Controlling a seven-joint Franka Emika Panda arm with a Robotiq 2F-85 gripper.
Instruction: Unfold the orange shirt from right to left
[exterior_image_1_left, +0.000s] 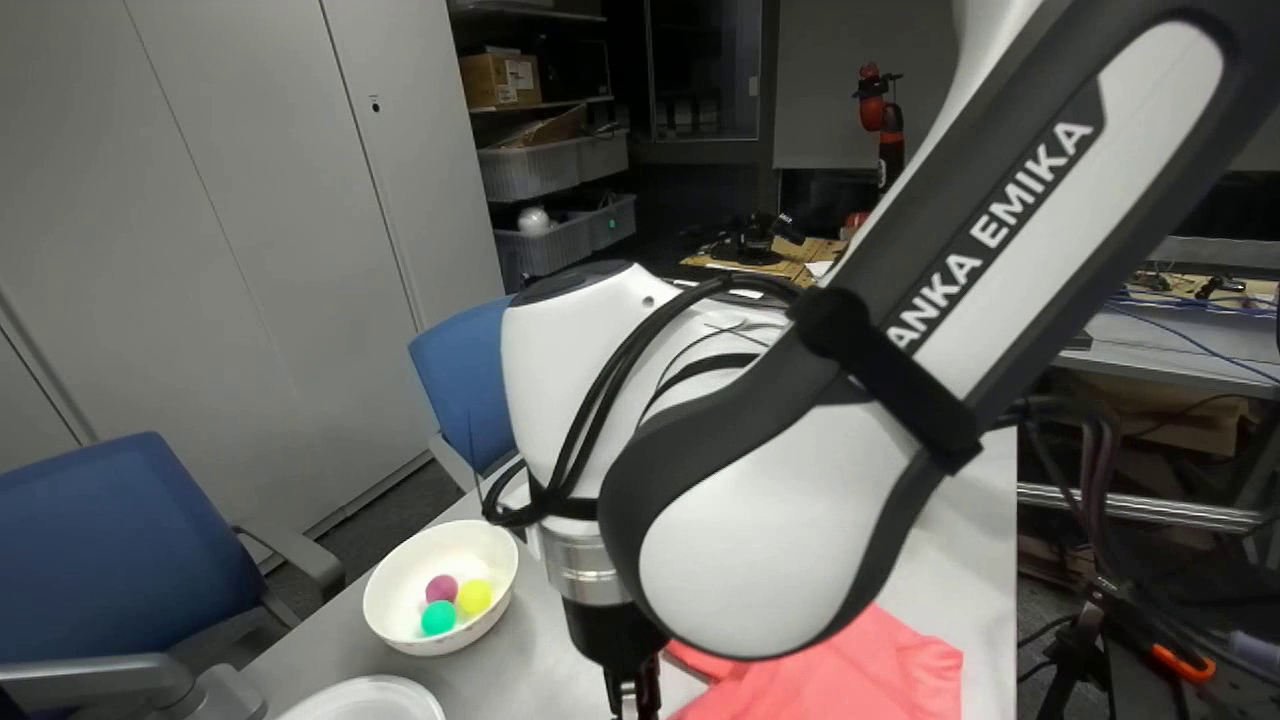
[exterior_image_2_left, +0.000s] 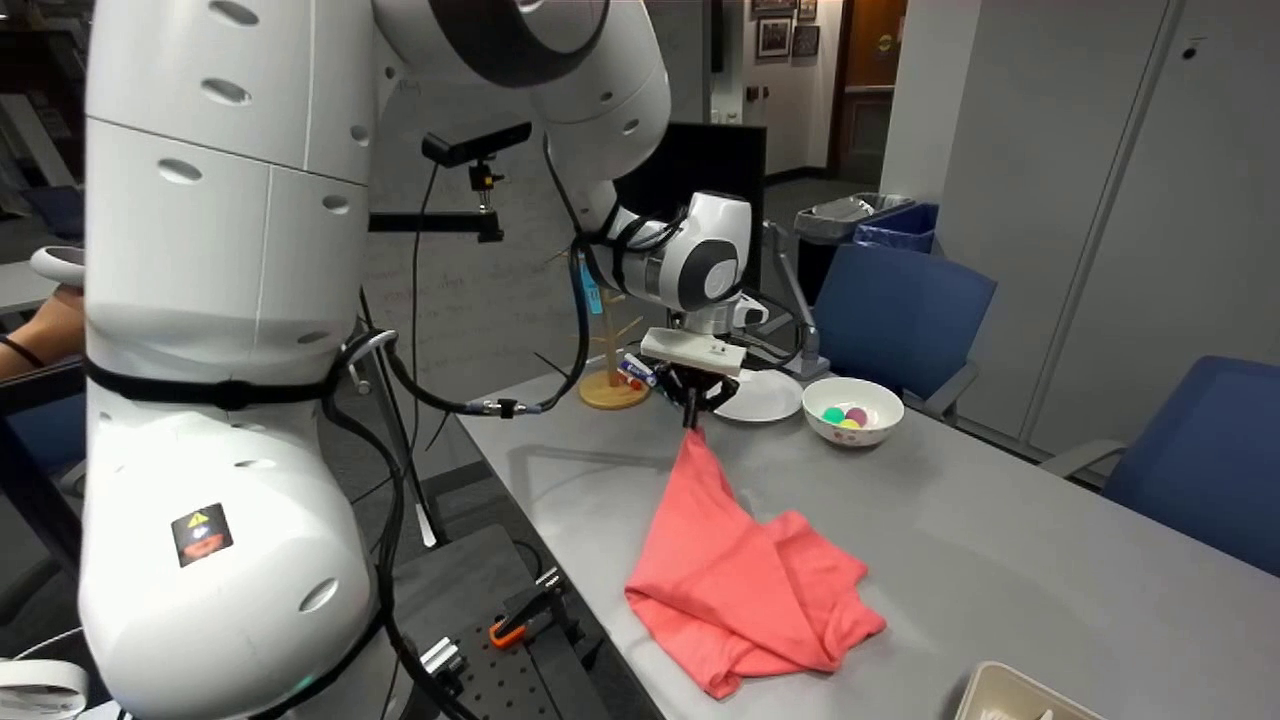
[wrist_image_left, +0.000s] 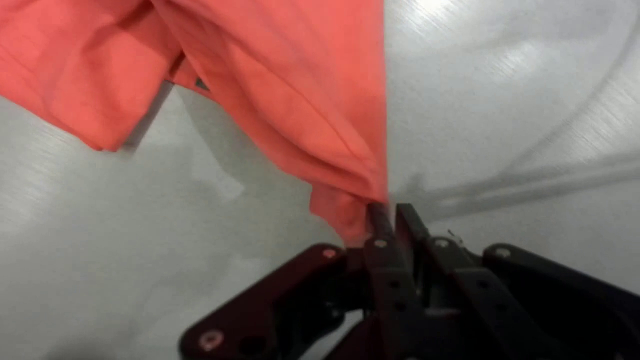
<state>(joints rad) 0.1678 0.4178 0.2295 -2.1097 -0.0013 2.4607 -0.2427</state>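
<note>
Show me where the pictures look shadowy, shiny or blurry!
In an exterior view, a soft shadow lies on the table, to the picture's left of the tool; in an exterior view, the shelves at the back are dim; in the wrist view, bright patches of glare shine on the table toward the top right, and the shirt looks a little blurry near the tool.

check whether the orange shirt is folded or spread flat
Folded: the orange shirt lies in overlapping, wrinkled layers, one end raised in the gripper.
</note>
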